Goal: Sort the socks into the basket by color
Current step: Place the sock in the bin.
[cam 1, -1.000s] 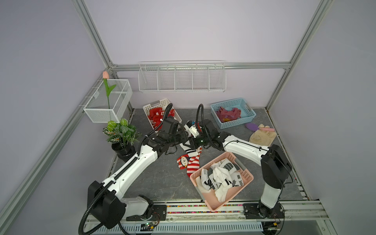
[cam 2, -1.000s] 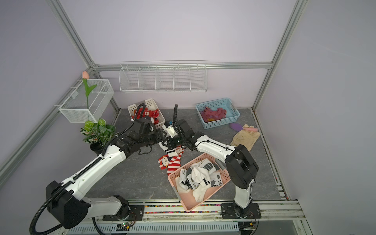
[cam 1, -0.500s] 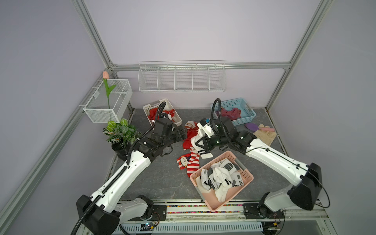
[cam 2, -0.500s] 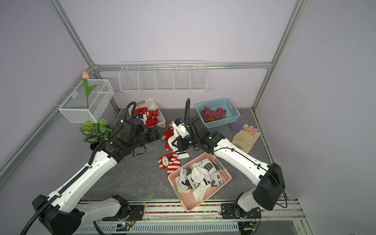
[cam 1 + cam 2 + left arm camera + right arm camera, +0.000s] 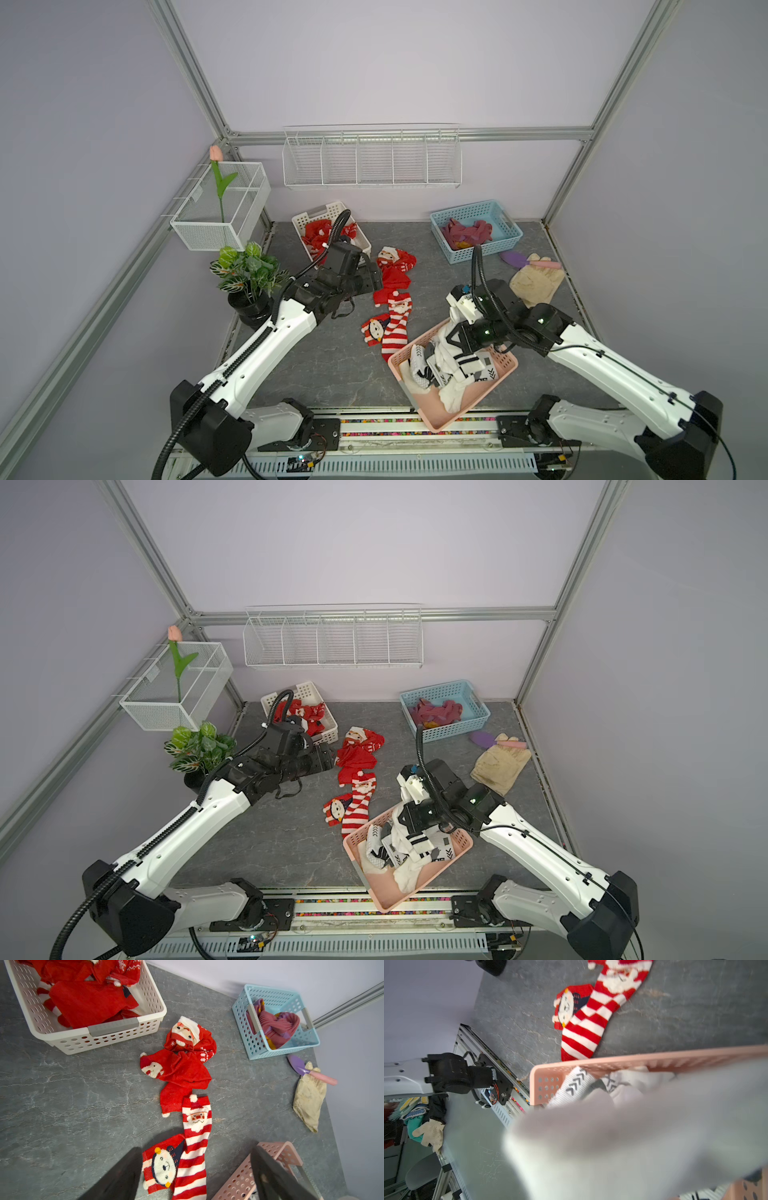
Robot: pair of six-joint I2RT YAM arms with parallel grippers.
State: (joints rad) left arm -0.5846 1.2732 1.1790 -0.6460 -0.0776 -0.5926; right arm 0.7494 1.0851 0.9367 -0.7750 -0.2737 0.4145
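Observation:
Several red socks (image 5: 394, 274) (image 5: 182, 1068) lie in a row on the grey table, ending in a red-and-white striped sock (image 5: 397, 332) (image 5: 195, 1147). My left gripper (image 5: 374, 277) (image 5: 195, 1178) stands open and empty beside them, in front of the white basket (image 5: 328, 208) of red socks. My right gripper (image 5: 457, 332) hangs over the pink basket (image 5: 432, 419) of white socks, shut on a white sock (image 5: 445, 337). In the right wrist view that sock (image 5: 633, 1136) is a blur that hides the jaws. Purple-maroon socks (image 5: 465, 230) fill the blue basket (image 5: 478, 254).
A potted plant (image 5: 249, 274) stands left of my left arm. Beige gloves (image 5: 536, 282) and a purple trowel (image 5: 519, 259) lie at the right edge, near the blue basket. A wire basket (image 5: 220, 208) and a wire rack (image 5: 370, 162) hang on the walls.
My right arm has swung from the middle of the table to above the pink basket, carrying the white sock. The left gripper has opened wider and stayed about where it was.

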